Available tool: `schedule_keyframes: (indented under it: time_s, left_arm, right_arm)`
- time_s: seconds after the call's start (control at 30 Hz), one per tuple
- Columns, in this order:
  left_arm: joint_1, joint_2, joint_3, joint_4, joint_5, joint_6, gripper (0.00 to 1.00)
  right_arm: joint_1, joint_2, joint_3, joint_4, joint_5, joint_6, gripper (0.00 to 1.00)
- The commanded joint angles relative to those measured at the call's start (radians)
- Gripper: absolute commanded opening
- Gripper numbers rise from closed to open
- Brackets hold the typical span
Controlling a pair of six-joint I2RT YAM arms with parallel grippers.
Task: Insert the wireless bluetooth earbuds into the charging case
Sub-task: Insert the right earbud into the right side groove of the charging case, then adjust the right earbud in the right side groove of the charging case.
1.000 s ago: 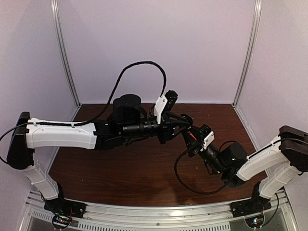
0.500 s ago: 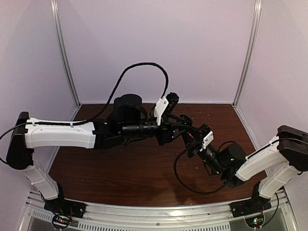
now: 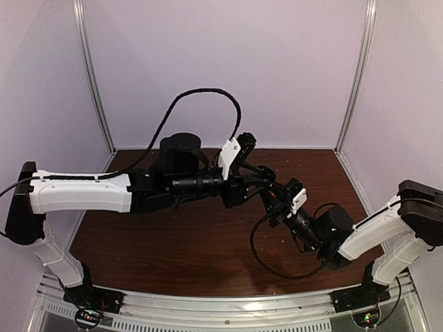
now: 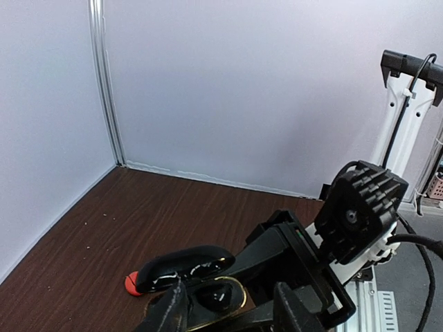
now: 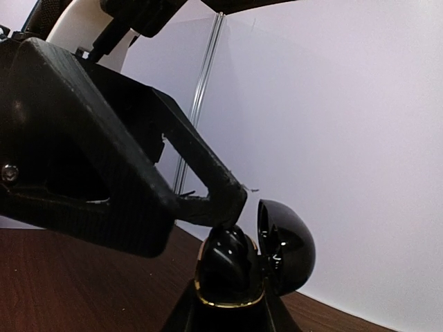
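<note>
Left hand (image 4: pixel 228 294) part-open over case (image 5: pixel 223 266) gripped by right hand (image 5: pixel 232 311)

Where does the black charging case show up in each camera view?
Top external: hidden where left gripper and right gripper meet, right of centre.
Left wrist: charging case bottom centre, lid open.
Right wrist: bottom centre, clamped in the right gripper.
Shared landmark: the left gripper's finger at the case.
</note>
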Motion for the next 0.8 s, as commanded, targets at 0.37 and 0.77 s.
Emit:
schedule_keyframes:
  time_s: [0.37, 0.77]
  left_arm:
    - [0.012, -0.155, -0.017, -0.019, -0.004, 0.038, 0.48]
    - [0.04, -0.273, -0.087, -0.179, -0.05, 0.063, 0.65]
  right_arm:
    - [0.01, -0.017, -0.022, 0.115, -0.103, 0.126, 0.0]
    - [-0.035, -0.277, -0.025, -0.329, -0.51, 0.358, 0.0]
